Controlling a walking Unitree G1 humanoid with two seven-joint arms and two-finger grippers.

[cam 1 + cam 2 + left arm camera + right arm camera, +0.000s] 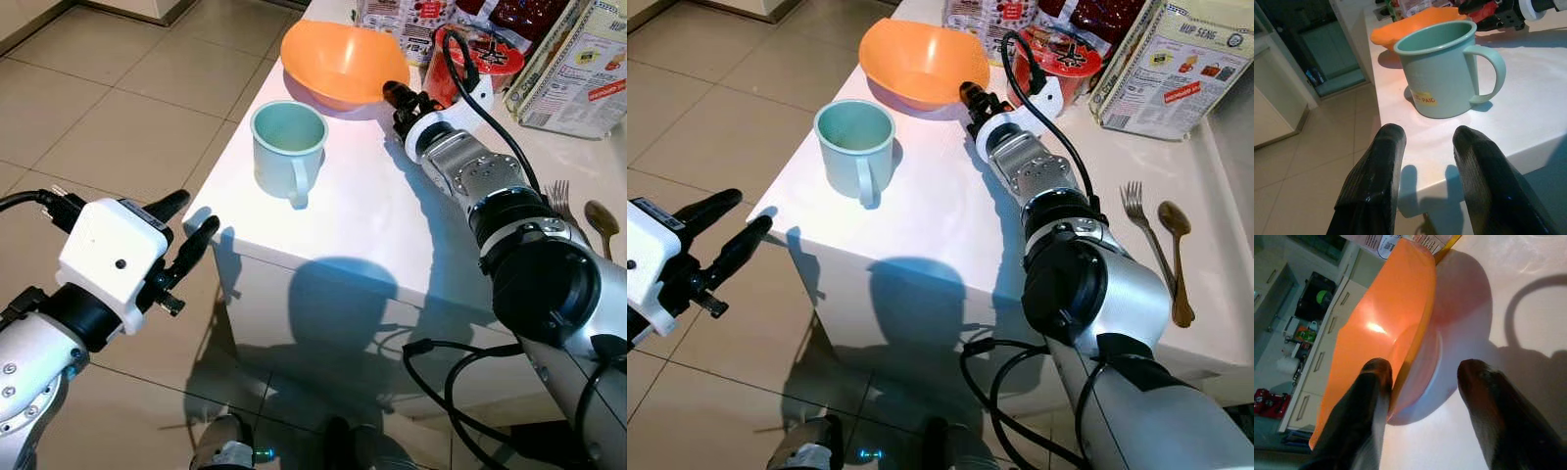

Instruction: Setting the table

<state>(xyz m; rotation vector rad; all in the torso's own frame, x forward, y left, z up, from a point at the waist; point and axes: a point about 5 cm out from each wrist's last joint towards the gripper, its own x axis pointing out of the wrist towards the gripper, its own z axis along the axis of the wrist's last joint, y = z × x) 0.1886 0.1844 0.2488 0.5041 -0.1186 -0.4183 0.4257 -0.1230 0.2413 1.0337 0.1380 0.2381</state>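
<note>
On the white table [392, 225], toward its far left corner, an orange bowl [338, 61] sits at about 12 o'clock from the mint-green mug [287, 145], which stands upright near the left edge with its handle turned toward the robot. The right gripper [396, 98] reaches across the tabletop to the bowl's near-right rim; in the right wrist view its two black fingers [1364, 416] are spread wide, one finger on the inner side of the bowl wall and the other standing apart over the bare table, so nothing is clamped between them. The left gripper [186, 230] hangs off the table's left edge over the tiled floor [118, 127], at about 8 o'clock from the mug, its fingers parted and empty; in the left wrist view they point straight at the mug with a gap between them. At about 3 o'clock from the right forearm, a fork [1143, 230] and a brown spoon [1178, 257] lie side by side near the table's right edge. To the right of the bowl, at about 3 o'clock, stand a red instant noodle cup [1063, 54] and a cereal-type box [1171, 69].
</note>
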